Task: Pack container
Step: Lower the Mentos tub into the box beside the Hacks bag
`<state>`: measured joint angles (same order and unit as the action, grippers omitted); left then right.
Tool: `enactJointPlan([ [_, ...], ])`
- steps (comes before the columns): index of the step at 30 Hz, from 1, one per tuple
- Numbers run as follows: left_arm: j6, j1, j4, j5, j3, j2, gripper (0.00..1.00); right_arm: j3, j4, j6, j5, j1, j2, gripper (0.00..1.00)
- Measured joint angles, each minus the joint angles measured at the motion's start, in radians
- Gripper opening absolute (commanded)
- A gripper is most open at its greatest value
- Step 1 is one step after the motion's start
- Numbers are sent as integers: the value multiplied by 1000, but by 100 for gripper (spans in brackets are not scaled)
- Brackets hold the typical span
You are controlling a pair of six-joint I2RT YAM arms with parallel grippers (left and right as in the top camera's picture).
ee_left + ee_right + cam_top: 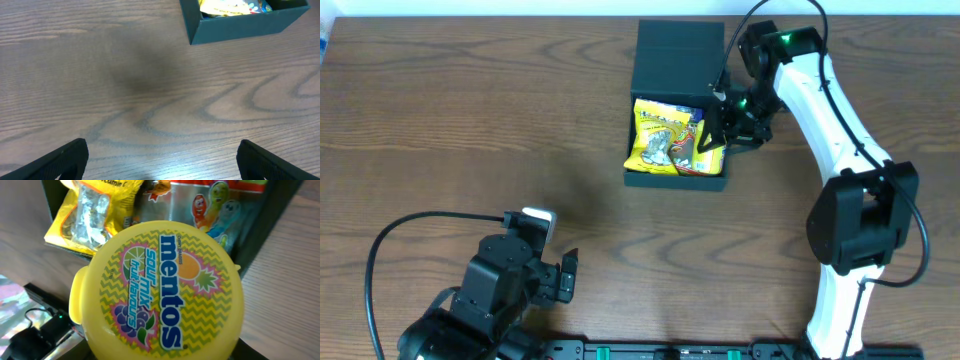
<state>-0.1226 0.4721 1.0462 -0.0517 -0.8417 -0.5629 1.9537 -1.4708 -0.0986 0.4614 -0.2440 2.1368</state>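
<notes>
1. Tabletop of brown grained wood lies under both arms;
2. dark teal-green square rigid container sits at the far side, right of centre, its flap lid open behind it;
3. right gripper hangs over the container's right edge, clamped on a round yellow plastic Mentos tub;
4. left gripper hovers near the front edge, well apart from the container, jaws spread wide, holding nothing;
5. crinkled yellow snack packet lies inside the container.

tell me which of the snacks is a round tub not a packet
The yellow mentos tub filling the right wrist view: round and lidded. The yellow packet and the cartoon-face packet behind it are flat bags.
</notes>
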Motion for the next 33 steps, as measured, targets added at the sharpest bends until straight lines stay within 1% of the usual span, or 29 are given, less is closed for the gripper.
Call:
enactJointPlan([
  [9,0,0,0,0,0,0,96,2,-21,-16,-79,0,0,1],
  [18,0,0,0,0,0,0,96,4,-24,-48,-88,0,11,1],
  [33,0,0,0,0,0,0,96,8,17,-95,-84,-11,65,1],
])
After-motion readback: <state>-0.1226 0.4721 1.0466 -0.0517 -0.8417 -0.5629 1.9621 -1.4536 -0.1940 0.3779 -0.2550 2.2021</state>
